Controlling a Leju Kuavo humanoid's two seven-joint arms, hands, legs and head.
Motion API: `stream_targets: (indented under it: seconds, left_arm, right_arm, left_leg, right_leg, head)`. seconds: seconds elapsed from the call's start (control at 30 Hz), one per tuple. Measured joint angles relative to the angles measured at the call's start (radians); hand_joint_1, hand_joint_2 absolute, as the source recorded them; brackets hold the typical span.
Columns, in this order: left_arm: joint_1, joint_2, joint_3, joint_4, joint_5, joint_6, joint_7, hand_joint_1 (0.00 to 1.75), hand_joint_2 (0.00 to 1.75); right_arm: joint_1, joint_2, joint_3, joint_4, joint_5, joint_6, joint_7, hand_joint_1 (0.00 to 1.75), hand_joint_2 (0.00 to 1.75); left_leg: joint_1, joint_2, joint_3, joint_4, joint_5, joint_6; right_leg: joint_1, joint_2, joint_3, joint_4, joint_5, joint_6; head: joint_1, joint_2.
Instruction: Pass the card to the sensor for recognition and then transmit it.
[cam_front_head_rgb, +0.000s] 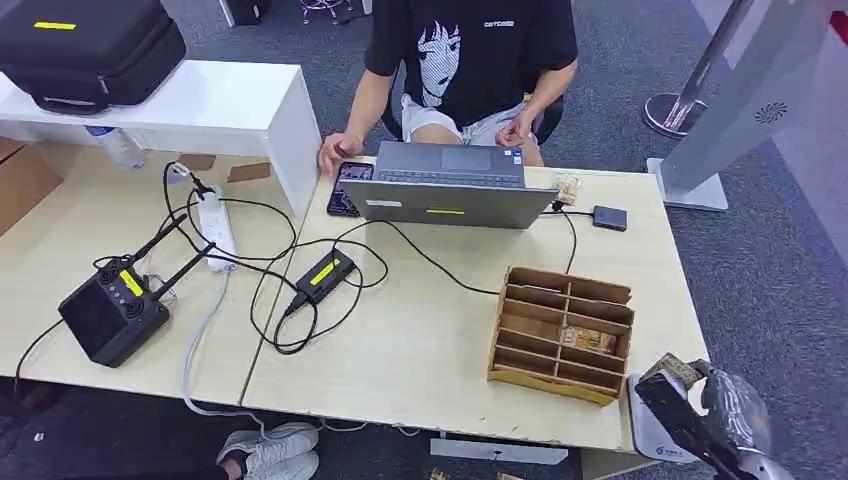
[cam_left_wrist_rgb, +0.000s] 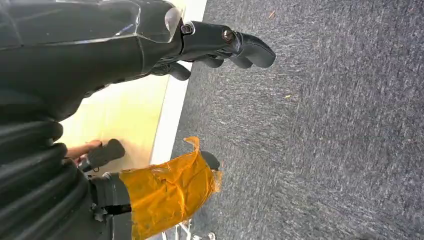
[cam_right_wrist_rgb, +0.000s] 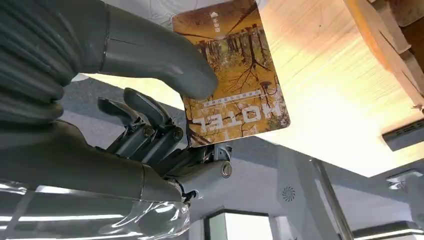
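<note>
You see an autumn-orange card (cam_right_wrist_rgb: 235, 75) printed with trees, a tan wooden organizer (cam_front_head_rgb: 562, 332), and a grey laptop (cam_front_head_rgb: 447, 185) with 1 yellow label.

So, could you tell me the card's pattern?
Golden-brown autumn trees on the card, clearest in the right wrist view.

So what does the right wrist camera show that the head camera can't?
Right wrist view alone: the card's face, an autumn-tree picture printed HOTEL, with the thumb pressed on it. Head view alone: the laptop and a seated person. Both: the right hand holding the card.
</note>
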Motion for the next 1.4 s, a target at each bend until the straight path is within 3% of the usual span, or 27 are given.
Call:
stream_targets:
  seconds: [0.33,0.47,0.6,0.8,1.0,1.13,1.27,1.4]
  left_arm:
    - [-0.001,0.0,0.0,0.0,-0.005,-0.002,0.0,0.0,1.75]
    - [0.0,0.0,0.0,0.0,-0.002,-0.001,0.0,0.0,1.75]
    - [-0.001,-0.004,0.0,0.0,0.005,0.006,0.0,0.0,1.75]
    - [-0.001,-0.01,0.0,0.0,-0.003,0.003,0.0,0.0,1.75]
    - [-0.002,-0.01,0.0,0.0,-0.012,-0.003,-0.01,0.0,1.75]
    - [-0.003,-0.009,-0.006,0.0,-0.034,-0.016,-0.01,0.0,1.75]
    - [-0.011,-0.004,-0.026,0.0,-0.072,-0.037,-0.01,0.0,1.75]
    - [-0.017,0.002,-0.058,0.0,-0.108,-0.055,-0.01,0.0,1.75]
  right_arm:
    - [-0.054,-0.011,0.073,0.047,0.006,0.009,0.021,1.75,1.75]
    - [-0.057,-0.01,0.092,0.049,0.0,-0.121,-0.001,1.75,1.75]
    - [-0.039,0.067,0.089,-0.044,0.044,-0.36,-0.084,1.75,1.75]
    - [-0.052,0.16,0.171,-0.177,0.173,-0.43,-0.078,1.75,1.75]
    - [-0.138,0.19,0.287,-0.212,0.177,-0.428,-0.075,1.75,1.75]
    - [-0.269,0.19,0.376,-0.18,0.116,-0.32,-0.073,1.75,1.75]
    - [-0.529,0.228,0.509,-0.001,0.174,-0.147,0.01,1.75,1.75]
    - [-0.796,0.324,0.63,0.279,0.147,-0.059,0.076,1.75,1.75]
  left_leg:
    - [0.0,0.001,0.002,0.0,0.0,0.0]
    - [0.0,0.0,0.002,0.0,0.0,0.0]
    - [0.0,0.0,0.003,0.0,0.0,0.0]
    - [0.001,0.0,0.002,-0.001,0.0,0.0]
    - [0.001,0.0,0.002,-0.001,0.0,0.0]
    - [0.0,0.003,0.003,-0.001,0.001,-0.001]
    - [0.001,0.006,0.004,-0.001,0.004,-0.001]
    - [0.002,0.003,0.003,-0.001,0.007,-0.003]
  right_leg:
    - [0.0,0.001,0.002,0.0,0.0,0.0]
    - [0.0,0.0,0.002,0.0,0.0,0.0]
    - [0.0,0.001,0.002,0.0,0.0,0.0]
    - [0.001,0.001,0.002,0.001,-0.001,-0.001]
    - [0.001,0.0,0.003,0.001,0.0,-0.001]
    - [0.0,0.002,0.003,0.002,0.001,0.0]
    - [0.001,0.006,0.002,0.003,0.005,-0.002]
    - [0.002,0.004,0.001,0.004,0.006,-0.002]
  head:
    - [0.0,0.0]
    - [0.0,0.0]
    - [0.0,0.0]
    - [-0.001,0.0]
    - [0.0,0.0]
    - [0.0,0.0]
    - [0.0,0.0]
    - [-0.001,0.0]
